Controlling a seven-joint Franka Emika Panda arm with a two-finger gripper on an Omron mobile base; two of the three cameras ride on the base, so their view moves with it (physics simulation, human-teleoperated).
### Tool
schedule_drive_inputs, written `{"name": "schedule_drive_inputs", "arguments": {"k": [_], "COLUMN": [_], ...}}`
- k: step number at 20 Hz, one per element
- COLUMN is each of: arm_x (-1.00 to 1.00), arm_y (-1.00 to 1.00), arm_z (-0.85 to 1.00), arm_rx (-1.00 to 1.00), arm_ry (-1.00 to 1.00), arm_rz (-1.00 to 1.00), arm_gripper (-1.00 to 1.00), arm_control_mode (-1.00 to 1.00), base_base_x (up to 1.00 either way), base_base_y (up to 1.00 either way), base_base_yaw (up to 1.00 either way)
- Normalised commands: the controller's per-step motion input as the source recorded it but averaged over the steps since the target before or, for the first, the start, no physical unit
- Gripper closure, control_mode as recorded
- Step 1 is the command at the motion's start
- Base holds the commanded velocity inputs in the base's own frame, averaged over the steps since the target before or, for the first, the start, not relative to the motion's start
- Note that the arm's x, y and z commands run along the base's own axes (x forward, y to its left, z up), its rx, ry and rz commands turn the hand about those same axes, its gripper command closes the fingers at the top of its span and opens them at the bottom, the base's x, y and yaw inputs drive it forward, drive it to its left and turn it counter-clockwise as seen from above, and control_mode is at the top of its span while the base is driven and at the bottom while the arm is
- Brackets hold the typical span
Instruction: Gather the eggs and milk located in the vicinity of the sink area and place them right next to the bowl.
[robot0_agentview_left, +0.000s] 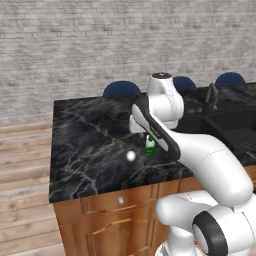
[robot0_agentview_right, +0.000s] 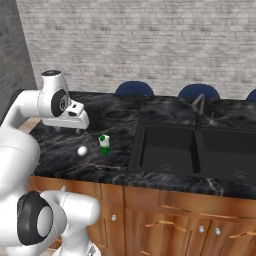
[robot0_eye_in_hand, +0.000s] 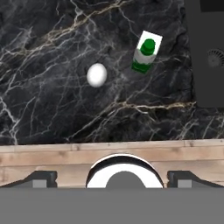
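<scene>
- So far you are moving nothing: the egg (robot0_eye_in_hand: 96, 75) and milk (robot0_eye_in_hand: 145, 56) are sitting untouched on the surface (robot0_eye_in_hand: 52, 96), milk at the egg's two o'clock.
- Your pincer (robot0_agentview_right: 78, 121) is hanging spread wide, grasping nothing.

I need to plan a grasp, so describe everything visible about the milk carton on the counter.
The small white milk carton with a green lower part stands upright on the black marble counter, with a green cap or mark on top. It looks like smooth printed cardboard, closed and undamaged as far as can be seen. It sits between the small white egg and the black recessed sink, clear of both, a little farther from the counter's front edge than the egg. Only the counter touches it.
</scene>
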Motion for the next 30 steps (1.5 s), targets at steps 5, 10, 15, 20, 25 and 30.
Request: {"name": "schedule_drive_inputs", "arguments": {"k": [5,10,15,20,25,30], "arm_x": [0.07,0.28,0.30,0.24,0.20,0.16], "arm_y": [0.06,0.09,0.08,0.13,0.08,0.00], "arm_z": [-0.25,-0.24,-0.24,-0.29,-0.30,-0.30], "arm_rx": [0.00,0.00,0.00,0.00,0.00,0.00], "arm_ry": [0.00,0.00,0.00,0.00,0.00,0.00], "arm_rz": [-0.04,0.00,0.00,0.00,0.00,0.00], "arm_gripper": [-1.00,-1.00,-1.00,-1.00,-1.00,-1.00], "arm_control_mode": [-1.00,-1.00,-1.00,-1.00,-1.00,-1.00], "base_base_x": [0.00,0.00,0.00,0.00,0.00,0.00], "base_base_y": [0.00,0.00,0.00,0.00,0.00,0.00], "base_base_yaw": [0.00,0.00,0.00,0.00,0.00,0.00]}}
